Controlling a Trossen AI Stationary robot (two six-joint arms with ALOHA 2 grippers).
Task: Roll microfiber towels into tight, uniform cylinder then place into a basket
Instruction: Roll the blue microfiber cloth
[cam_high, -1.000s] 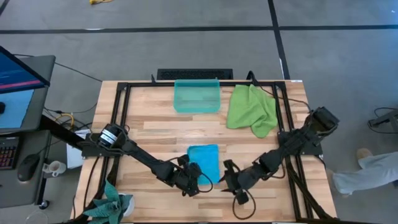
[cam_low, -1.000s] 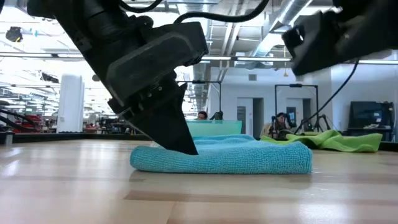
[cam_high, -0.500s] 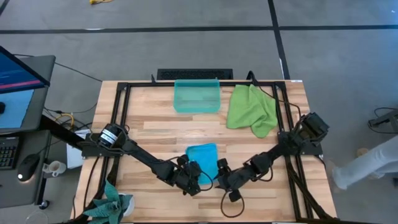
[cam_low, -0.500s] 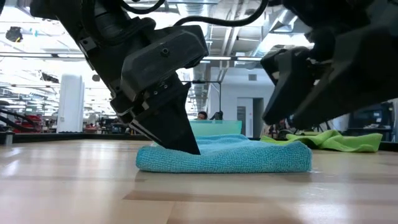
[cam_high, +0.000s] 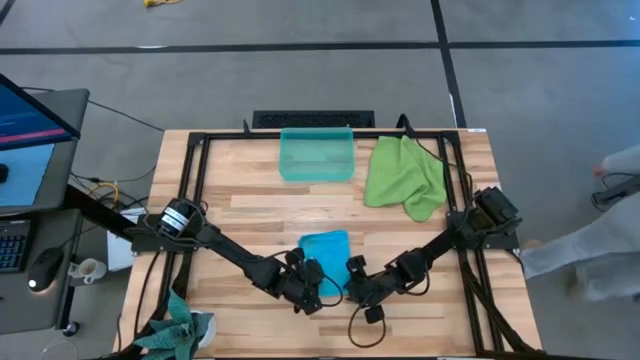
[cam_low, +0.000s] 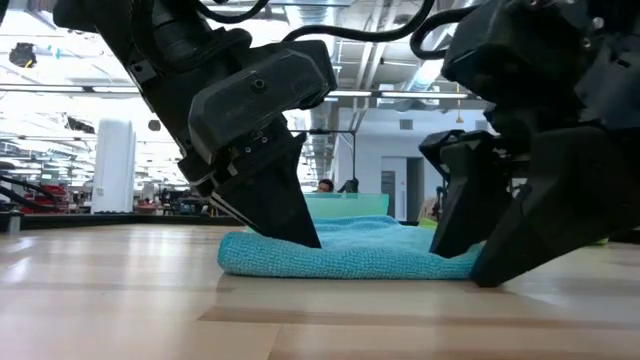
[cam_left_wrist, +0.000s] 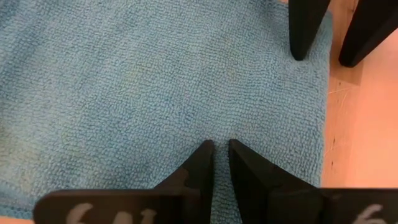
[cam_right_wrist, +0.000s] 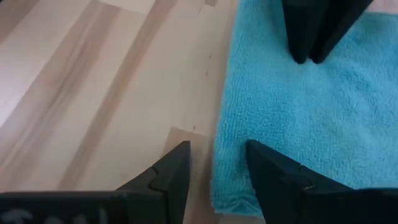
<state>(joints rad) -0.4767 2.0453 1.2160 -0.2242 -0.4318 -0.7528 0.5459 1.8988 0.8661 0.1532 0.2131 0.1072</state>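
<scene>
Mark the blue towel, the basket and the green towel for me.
blue towel (cam_high: 327, 252): high view, on the middle of its folded top.
basket (cam_high: 317, 175): high view, on its near wall.
green towel (cam_high: 400, 175): high view, on the middle of the crumpled cloth.

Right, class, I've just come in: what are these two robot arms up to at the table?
Both arms are working on the folded blue towel near the table's front edge. The left gripper, fingers nearly together, presses down on it. The right gripper stands open at the towel's edge, one finger over the cloth and one over bare wood. No roll shows yet. The green towel lies crumpled at the back beside the basket, which holds no towel.
</scene>
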